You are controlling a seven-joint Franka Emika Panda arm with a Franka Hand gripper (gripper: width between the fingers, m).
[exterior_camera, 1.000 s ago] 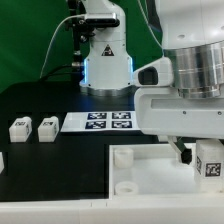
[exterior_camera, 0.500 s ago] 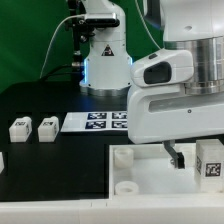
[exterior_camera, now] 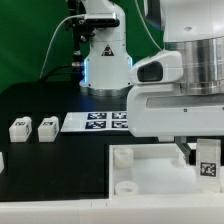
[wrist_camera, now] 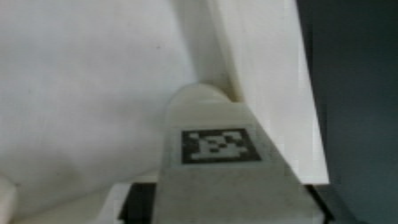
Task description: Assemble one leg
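Note:
My gripper [exterior_camera: 202, 154] is shut on a leg [exterior_camera: 207, 166], a small white block with a square marker tag, at the exterior view's right. It holds the leg over the large white tray [exterior_camera: 140, 170], near the tray's right side. In the wrist view the leg [wrist_camera: 219, 150] stands between the two dark fingers [wrist_camera: 139, 203], with its tip close to the tray's raised rim [wrist_camera: 258, 70]. I cannot tell whether the leg touches the tray. Two more legs [exterior_camera: 18, 128] [exterior_camera: 46, 127] lie on the black table at the exterior view's left.
The marker board [exterior_camera: 98, 122] lies flat behind the tray, in the middle of the table. The arm's base [exterior_camera: 105, 55] stands at the back. A round socket [exterior_camera: 126, 186] shows at the tray's near-left corner. The arm's own body hides the right part of the scene.
The arm's body has shifted a little across the exterior view. The held leg has stayed at about the same height. The loose legs have not moved.

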